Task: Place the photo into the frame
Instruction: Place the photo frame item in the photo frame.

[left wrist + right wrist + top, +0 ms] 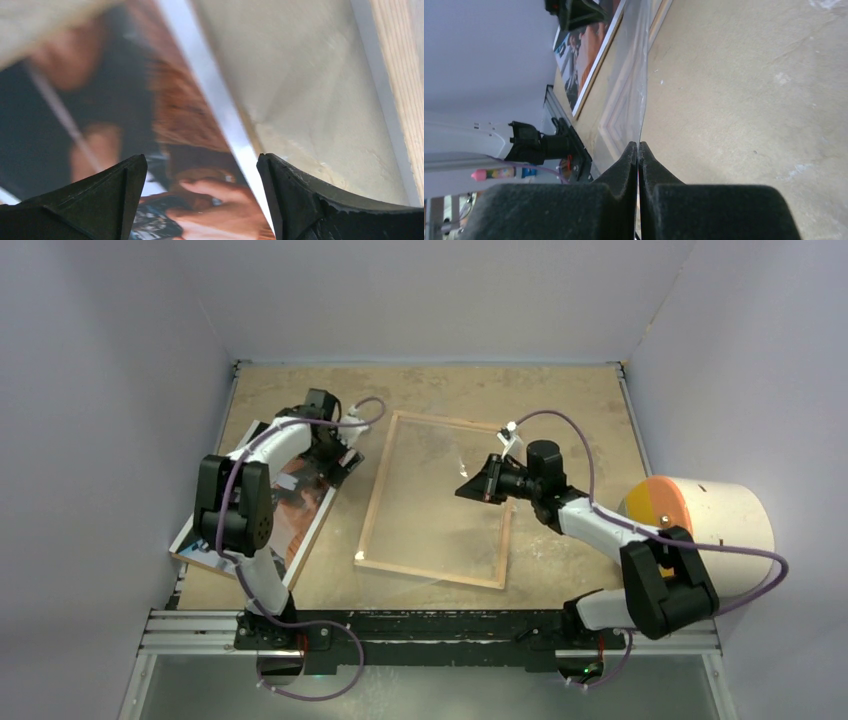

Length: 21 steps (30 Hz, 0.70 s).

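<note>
The photo [305, 510], a dark glossy print with orange-brown patches and a white border, lies flat at the left of the table, partly under my left arm. My left gripper [348, 462] hovers over its far right corner, open; in the left wrist view the photo [165, 115] fills the gap between the fingertips [125, 185] and nothing is gripped. The light wood frame [372, 510] lies flat mid-table. A clear sheet [440, 510] sits over it, tilted up at its right edge. My right gripper [638, 146] is shut on that edge of the clear sheet [629, 90].
A white cylinder with an orange and yellow end [700, 520] lies at the table's right edge beside my right arm. Pale walls close in the left, back and right sides. A metal rail [430, 632] carrying the arm bases runs along the near edge.
</note>
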{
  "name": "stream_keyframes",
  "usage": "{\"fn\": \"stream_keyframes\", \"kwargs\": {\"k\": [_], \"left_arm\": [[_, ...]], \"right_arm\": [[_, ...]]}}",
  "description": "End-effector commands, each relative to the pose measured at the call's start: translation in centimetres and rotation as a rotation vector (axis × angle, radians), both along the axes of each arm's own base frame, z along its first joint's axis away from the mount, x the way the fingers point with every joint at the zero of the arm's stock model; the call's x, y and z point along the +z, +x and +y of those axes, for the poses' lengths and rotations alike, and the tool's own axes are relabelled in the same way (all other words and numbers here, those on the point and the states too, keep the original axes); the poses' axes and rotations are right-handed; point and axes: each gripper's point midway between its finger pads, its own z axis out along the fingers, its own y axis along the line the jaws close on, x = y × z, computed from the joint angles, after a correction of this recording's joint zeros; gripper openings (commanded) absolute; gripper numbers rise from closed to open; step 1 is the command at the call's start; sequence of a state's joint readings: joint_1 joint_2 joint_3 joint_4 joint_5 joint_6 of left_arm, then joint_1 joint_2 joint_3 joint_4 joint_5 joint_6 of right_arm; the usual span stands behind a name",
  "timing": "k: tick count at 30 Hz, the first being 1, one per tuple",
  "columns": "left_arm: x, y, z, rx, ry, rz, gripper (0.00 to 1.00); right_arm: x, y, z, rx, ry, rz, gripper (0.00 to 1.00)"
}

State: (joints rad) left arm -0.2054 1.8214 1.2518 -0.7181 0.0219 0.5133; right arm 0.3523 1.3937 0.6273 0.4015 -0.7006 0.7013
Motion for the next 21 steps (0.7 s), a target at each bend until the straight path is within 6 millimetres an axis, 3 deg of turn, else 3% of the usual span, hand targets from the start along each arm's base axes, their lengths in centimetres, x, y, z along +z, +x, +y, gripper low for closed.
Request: {"fn": "stream_keyframes", "kwargs": {"k": [1, 6, 11, 21], "left_arm": [[5.3, 4.7, 1.0, 0.101, -0.13, -0.134, 0.89], [7.3, 5.6, 0.5, 0.097, -0.186, -0.16, 0.91], [4.9, 4.9, -0.7, 0.075, -0.19, -0.094, 0.93], [2.2, 2.8, -5.0, -0.001, -0.24, -0.002, 0.96]], "right_arm": [[-0.4, 0.8, -1.8, -0.177, -0.032, -0.012, 0.0], [-1.5, 1.3, -4.0, -0.381, -0.03, 0.03, 0.0], [-1.9, 2.2, -5.7, -0.547, 0.021, 0.024, 0.0], [-2.5, 2.3, -5.2, -0.613, 0.096, 0.055, 0.0]]}}
